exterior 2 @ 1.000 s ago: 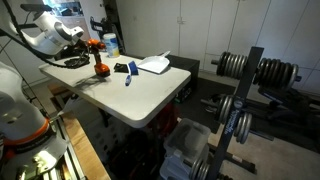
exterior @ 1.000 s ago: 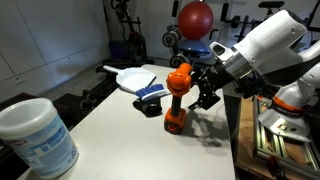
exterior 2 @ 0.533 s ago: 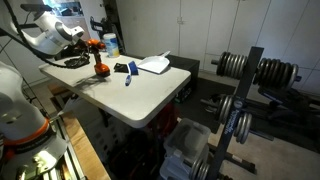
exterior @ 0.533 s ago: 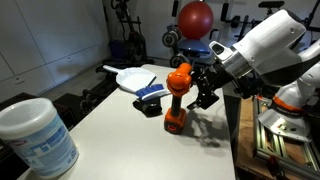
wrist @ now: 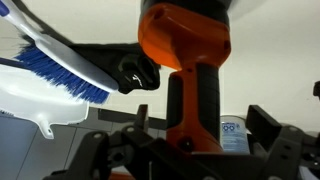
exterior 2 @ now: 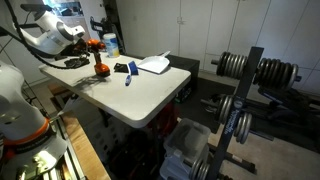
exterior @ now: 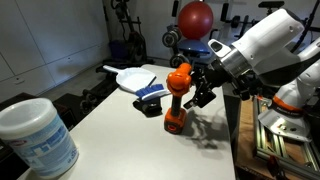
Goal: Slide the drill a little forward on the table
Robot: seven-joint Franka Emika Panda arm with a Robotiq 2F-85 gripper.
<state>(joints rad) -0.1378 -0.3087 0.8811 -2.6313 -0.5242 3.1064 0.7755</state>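
Note:
An orange and black drill (exterior: pixel 177 88) stands upright on the white table (exterior: pixel 110 140), near its edge. It shows in both exterior views (exterior 2: pixel 99 63). In the wrist view the drill's handle (wrist: pixel 196 85) fills the centre. My gripper (exterior: pixel 198 90) is right beside the drill at handle height. Its two black fingers (wrist: pixel 200 125) stand apart on either side of the handle with gaps showing, so it is open around the drill without gripping it.
A white tub with a blue label (exterior: pixel 38 135) stands at the near corner. A white dustpan (exterior: pixel 135 77) and a blue-bristled brush (exterior: pixel 152 97) lie just beyond the drill. A red ball (exterior: pixel 195 17) and a weight rack (exterior 2: pixel 240 90) stand off the table.
My gripper has edged slightly closer to the drill. The drill has not moved.

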